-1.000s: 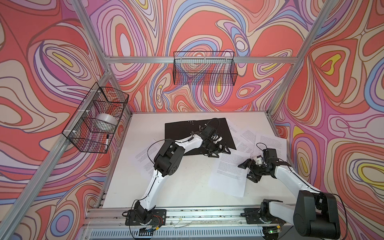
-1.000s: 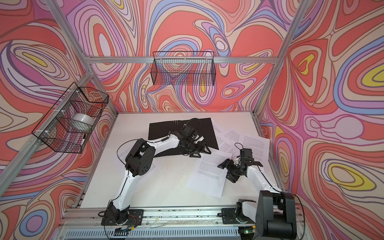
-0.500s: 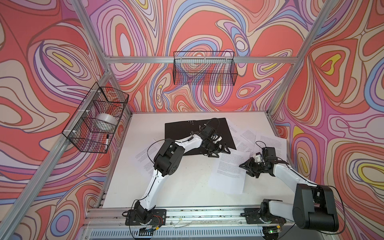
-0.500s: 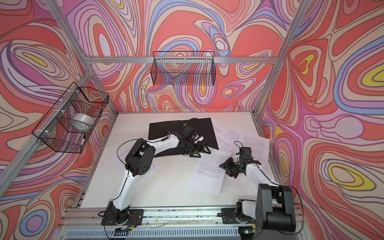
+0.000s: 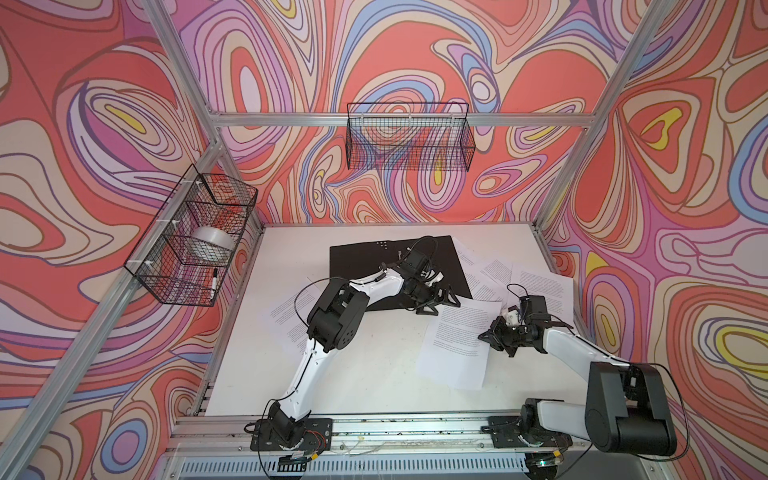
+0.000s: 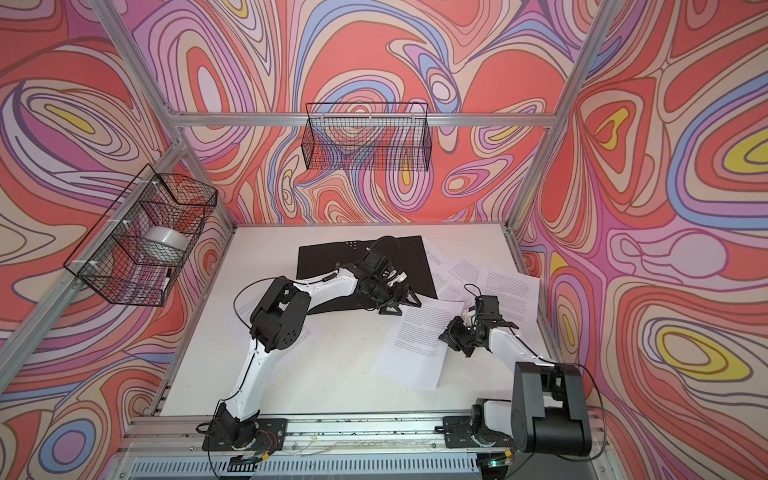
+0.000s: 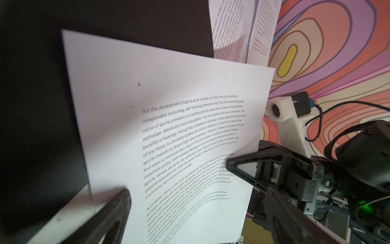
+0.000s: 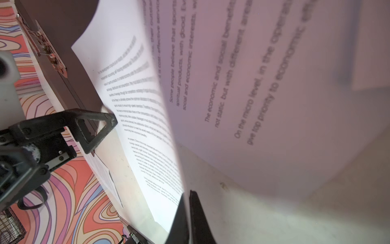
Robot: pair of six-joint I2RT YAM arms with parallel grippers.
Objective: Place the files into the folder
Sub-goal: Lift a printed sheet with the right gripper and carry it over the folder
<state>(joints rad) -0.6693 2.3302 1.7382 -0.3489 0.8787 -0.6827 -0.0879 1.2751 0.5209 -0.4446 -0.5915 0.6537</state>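
Observation:
The folder [image 5: 374, 266] lies open and flat at the back of the table, black faces up, in both top views [image 6: 332, 257]. Several files lie loose. One printed sheet [image 5: 455, 345] lies right of centre, its far corner over the folder's edge. My right gripper [image 5: 487, 336] is shut on that sheet's right edge; in the right wrist view the paper [image 8: 147, 126] runs up from between the closed fingertips [image 8: 195, 202]. My left gripper [image 5: 440, 301] stands open over the sheet's far corner, one finger [image 7: 118, 202] beside the page [image 7: 168, 101]. More files [image 5: 540, 286] overlap at the right.
Another printed sheet [image 5: 286, 311] lies partly under the left arm. A wire basket [image 5: 195, 241] on the left wall holds a tape roll and a marker. Another wire basket [image 5: 409, 141] hangs on the back wall. An aluminium rail [image 5: 395, 428] runs along the front.
My right gripper has moved in to the sheet's right edge and closed on it. The left gripper has stayed open in the same place.

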